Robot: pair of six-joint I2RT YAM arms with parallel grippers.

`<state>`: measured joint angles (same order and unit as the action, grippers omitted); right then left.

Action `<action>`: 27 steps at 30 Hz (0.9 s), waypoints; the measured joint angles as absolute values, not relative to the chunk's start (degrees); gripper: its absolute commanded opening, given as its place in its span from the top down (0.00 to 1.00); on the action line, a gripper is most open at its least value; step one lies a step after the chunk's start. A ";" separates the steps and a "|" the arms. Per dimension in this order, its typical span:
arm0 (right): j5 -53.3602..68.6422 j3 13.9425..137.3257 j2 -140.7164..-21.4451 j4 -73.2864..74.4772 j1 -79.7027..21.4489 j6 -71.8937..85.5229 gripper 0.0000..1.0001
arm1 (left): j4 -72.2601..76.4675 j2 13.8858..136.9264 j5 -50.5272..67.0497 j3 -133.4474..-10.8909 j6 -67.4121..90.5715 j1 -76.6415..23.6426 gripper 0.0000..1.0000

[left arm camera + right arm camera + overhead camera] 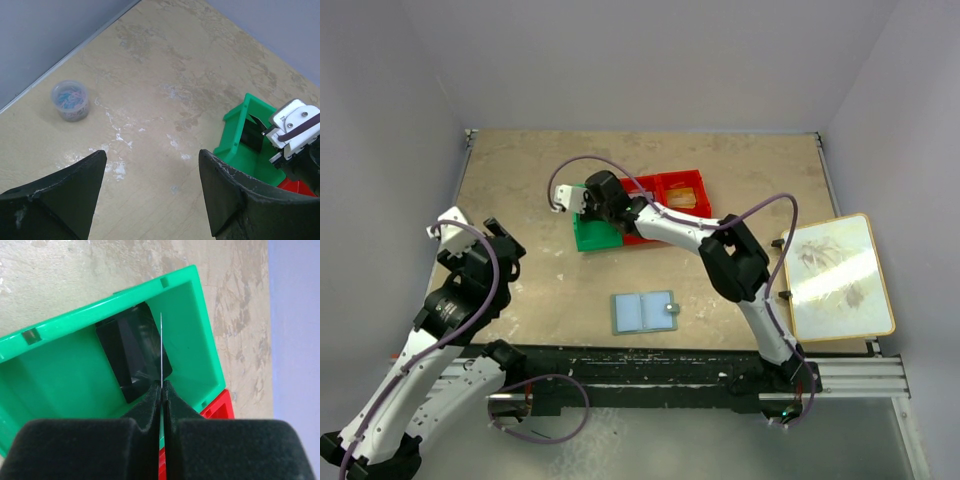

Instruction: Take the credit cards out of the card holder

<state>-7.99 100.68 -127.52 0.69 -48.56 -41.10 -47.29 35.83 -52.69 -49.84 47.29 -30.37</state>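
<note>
Your right gripper, clenched on a thin card held edge-on, hangs straight above the green bin toward the table's far edge, where a black card lies; the card holder lies open by the near edge, and your left gripper is spread and empty.

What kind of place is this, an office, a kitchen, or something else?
Probably a robotics lab test cell: the left arm and right arm are bolted to a metal rail at the table edge, plain grey walls box the table in, and a green bin and card holder lie out like props.
</note>
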 measured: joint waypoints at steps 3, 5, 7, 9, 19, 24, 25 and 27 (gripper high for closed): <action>-8.21 102.04 -128.75 0.19 -48.56 -43.68 1.00 | -47.31 35.83 -52.69 -49.84 47.16 -30.37 0.28; -8.64 103.98 -130.23 0.08 -48.53 -45.01 1.00 | -47.31 35.88 -52.69 -49.84 47.11 -30.37 0.28; -9.43 105.32 -131.79 -0.40 -48.47 -46.02 1.00 | -47.35 35.92 -52.69 -49.84 47.11 -30.37 0.28; -9.67 105.82 -132.88 -0.36 -48.40 -46.68 1.00 | -47.40 36.01 -52.69 -49.84 47.09 -30.37 0.28; -11.00 105.95 -135.39 -0.38 -48.38 -48.01 0.81 | -47.46 36.18 -52.69 -49.84 46.89 -30.37 0.28; -11.00 105.95 -135.39 -0.32 -48.36 -47.99 0.68 | -47.46 36.69 -52.69 -49.84 46.89 -30.37 0.28; -10.98 105.95 -135.39 -0.30 -48.36 -47.94 0.66 | -47.46 36.73 -52.69 -49.84 46.89 -30.37 0.28; -10.79 105.95 -135.37 -0.10 -48.34 -47.66 0.62 | -47.46 36.75 -52.69 -49.84 46.89 -30.37 0.28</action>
<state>-10.79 105.95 -135.37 -0.10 -48.34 -47.66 -47.46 36.75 -52.69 -49.84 46.89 -30.37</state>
